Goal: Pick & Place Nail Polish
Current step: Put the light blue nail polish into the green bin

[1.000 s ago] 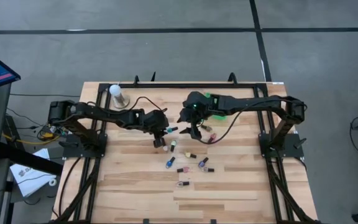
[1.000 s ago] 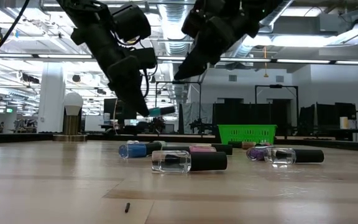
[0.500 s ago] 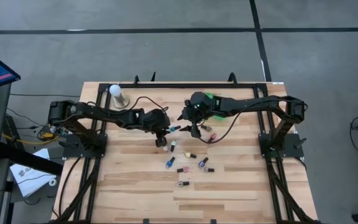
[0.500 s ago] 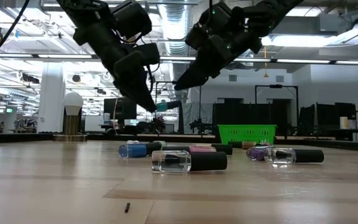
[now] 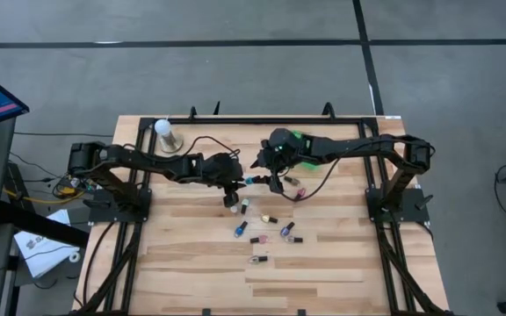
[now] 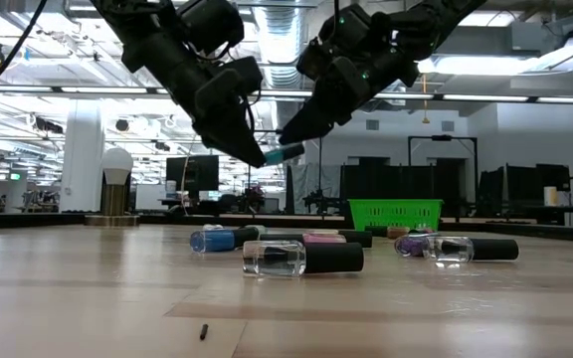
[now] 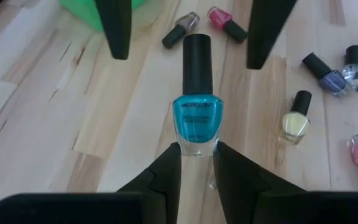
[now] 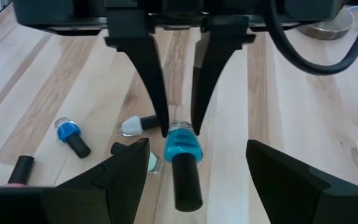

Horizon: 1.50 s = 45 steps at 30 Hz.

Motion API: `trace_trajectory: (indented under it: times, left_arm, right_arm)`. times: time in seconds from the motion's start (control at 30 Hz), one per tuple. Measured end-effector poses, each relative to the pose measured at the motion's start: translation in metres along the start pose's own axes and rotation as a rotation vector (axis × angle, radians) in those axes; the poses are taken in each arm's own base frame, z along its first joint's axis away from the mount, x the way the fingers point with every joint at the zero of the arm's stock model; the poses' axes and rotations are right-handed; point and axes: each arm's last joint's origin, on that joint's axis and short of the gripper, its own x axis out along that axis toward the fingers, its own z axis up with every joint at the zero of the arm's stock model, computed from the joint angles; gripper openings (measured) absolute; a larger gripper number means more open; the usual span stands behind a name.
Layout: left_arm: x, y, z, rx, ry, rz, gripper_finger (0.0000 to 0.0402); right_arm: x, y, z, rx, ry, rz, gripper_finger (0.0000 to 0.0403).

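We hold the teal bottle (image 7: 196,118) by its base in our left gripper (image 7: 196,163), fingers pinched around it, cap toward our wide-open right gripper (image 8: 191,152); a mistimed release drops it onto the desk (image 5: 191,263).

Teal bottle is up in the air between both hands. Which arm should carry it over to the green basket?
Probably the right. The left hand grips the teal bottle by its base, cap toward the right hand, whose open fingers flank the cap. The green basket sits under the right arm, so a handover looks shortest.
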Motion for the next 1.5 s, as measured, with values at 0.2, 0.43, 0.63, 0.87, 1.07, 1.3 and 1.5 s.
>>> trace_trajectory:
  times: [0.2,0.43,0.63,0.87,1.07,1.3,1.5]
  left_arm:
    - [-0.001,-0.001,0.002,0.0,-0.018,-0.003,0.0079]
    - [-0.011,0.0,0.01,0.002,-0.081,0.002,0.0079]
    - [-0.012,0.0,0.01,0.002,-0.086,0.002,0.0079]
    - [-0.012,0.0,0.011,0.004,-0.087,0.004,0.0079]
    - [-0.012,0.0,0.011,0.005,-0.088,0.007,0.0079]
    - [-0.012,0.0,0.011,0.003,-0.087,0.009,0.0079]
    - [-0.012,0.0,0.009,0.008,-0.077,0.009,0.0079]
  right_arm:
    - [-0.001,-0.002,-0.001,0.004,0.001,-0.004,0.026]
    - [-0.001,-0.002,-0.001,0.018,0.006,0.0,0.026]
    - [-0.001,-0.002,-0.001,0.021,0.007,-0.001,0.026]
    - [0.0,-0.001,-0.001,0.033,0.007,0.001,0.0236]
    - [0.0,-0.001,-0.001,0.046,0.006,0.001,0.0183]
    - [0.0,-0.001,-0.001,0.047,0.01,0.005,0.0115]
    - [0.0,0.0,-0.003,0.052,0.025,0.01,0.0074]
